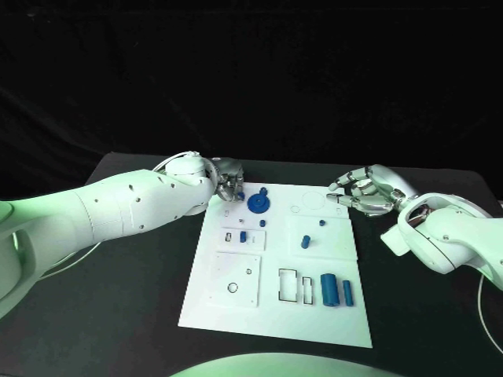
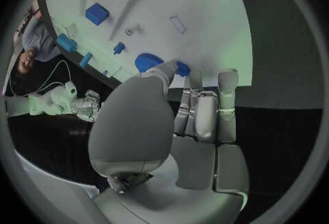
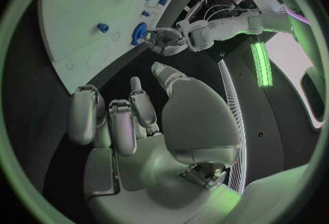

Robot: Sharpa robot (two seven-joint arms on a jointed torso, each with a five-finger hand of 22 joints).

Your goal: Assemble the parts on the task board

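Observation:
The white task board (image 1: 235,314) lies in the middle of the black table. At its far left corner my left hand (image 1: 229,181) pinches a small blue part (image 2: 182,68) between thumb and a finger, right beside a round blue gear (image 1: 258,204) that sits on the board. The gear (image 2: 148,62) also shows in the left wrist view. Off the board's far right corner my right hand (image 1: 359,191) hovers with its fingers (image 3: 120,125) curled in and nothing in them. Two blue cylinders (image 1: 336,290) lie near the board's front right.
Small blue pieces (image 1: 244,236) (image 1: 306,241) sit in the board's middle, beside empty rectangular slots (image 1: 288,285). A white cable (image 1: 492,310) runs along the table's right side. The right wrist view takes in the left hand (image 3: 168,41) by the gear (image 3: 139,33).

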